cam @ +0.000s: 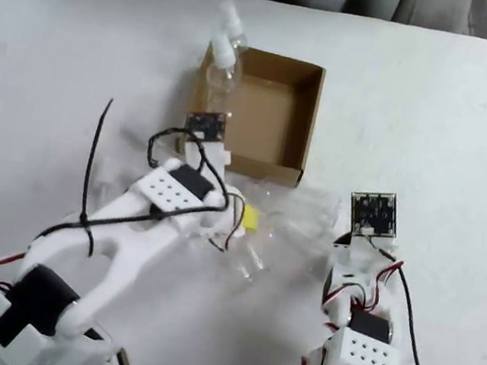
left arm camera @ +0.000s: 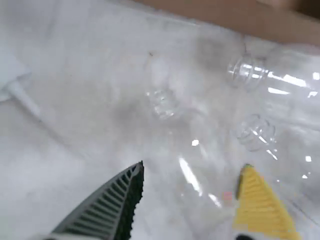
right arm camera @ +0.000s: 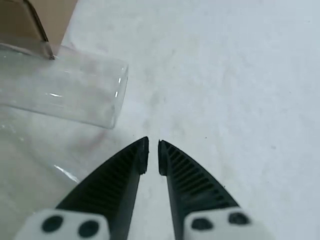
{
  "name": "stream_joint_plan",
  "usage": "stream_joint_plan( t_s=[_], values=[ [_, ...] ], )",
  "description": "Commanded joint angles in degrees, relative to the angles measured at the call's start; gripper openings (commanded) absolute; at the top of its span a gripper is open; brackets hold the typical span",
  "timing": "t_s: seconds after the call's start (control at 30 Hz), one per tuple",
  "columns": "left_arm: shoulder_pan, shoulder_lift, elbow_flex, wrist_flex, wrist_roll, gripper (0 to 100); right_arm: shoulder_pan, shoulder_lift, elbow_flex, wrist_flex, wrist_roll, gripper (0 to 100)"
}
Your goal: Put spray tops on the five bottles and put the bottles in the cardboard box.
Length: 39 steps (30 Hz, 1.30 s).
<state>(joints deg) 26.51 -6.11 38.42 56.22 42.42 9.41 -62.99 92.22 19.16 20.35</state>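
The cardboard box (cam: 268,112) stands open in the middle of the table. At its far left corner lean clear bottles with white spray tops (cam: 225,50). Several bare clear bottles (cam: 298,219) lie just in front of the box. My left gripper (left arm camera: 187,200) is open, its grey finger (left arm camera: 110,210) and yellow finger (left arm camera: 257,205) on either side of one lying bottle (left arm camera: 200,155); open bottle necks (left arm camera: 162,102) point away beyond it. My right gripper (right arm camera: 152,155) is shut and empty over bare table, beside another clear bottle (right arm camera: 65,92).
A loose white spray top (left arm camera: 15,85) lies on the table beside the left gripper. The box wall (left arm camera: 240,17) is close behind the bottles. The right arm (cam: 358,340) stands at the front right. Open table stretches far left and right.
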Motion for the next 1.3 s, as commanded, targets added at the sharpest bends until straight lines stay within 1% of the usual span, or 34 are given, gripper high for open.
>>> stream_joint_plan(
  t_s=[0.0, 0.07, 0.2, 0.27, 0.37, 0.53, 0.67, 0.93, 1.03, 1.1, 1.27],
  values=[
    [0.57, -0.22, -0.35, -2.81, 0.70, 15, 0.22, -0.13, -0.35, -0.92, 0.70, 1.7],
    [0.13, -0.22, -0.35, -3.08, 0.70, 18, 0.22, -0.13, -0.35, -0.92, 0.70, 1.7],
    [-0.75, -0.31, 0.97, -3.08, 0.70, 28, 0.22, -0.04, -0.35, -0.92, 0.70, 1.7],
    [-0.31, -0.31, 2.46, -3.52, 0.79, 31, 0.22, 0.04, -0.35, -0.92, 0.70, 1.7],
    [-0.75, -0.31, 3.25, -4.84, 0.79, 30, 0.22, 0.04, -0.35, -0.92, 0.70, 1.7],
    [-2.68, -0.31, 0.97, -4.13, 0.53, 24, 0.31, 0.22, -0.35, -0.92, 0.70, 1.7],
    [-2.77, -0.22, -2.29, -1.49, -3.43, 21, 0.31, 0.22, -0.35, -0.92, 0.70, 1.7],
    [-3.12, 1.19, -3.25, -1.05, -4.04, 21, 0.31, 0.22, -0.35, -0.92, 0.70, 1.7],
    [-3.21, 5.76, -4.57, -0.97, -7.56, 25, 0.31, 0.22, -0.35, -0.92, 0.70, 1.7],
    [-3.30, 8.92, -6.24, 0.44, -8.35, 30, 0.31, 0.22, -0.35, -0.92, 0.70, 1.7],
    [-3.30, 13.76, -12.75, 7.82, -8.62, 41, 0.31, 0.22, -0.35, -0.92, 0.70, 1.7]
  ],
)
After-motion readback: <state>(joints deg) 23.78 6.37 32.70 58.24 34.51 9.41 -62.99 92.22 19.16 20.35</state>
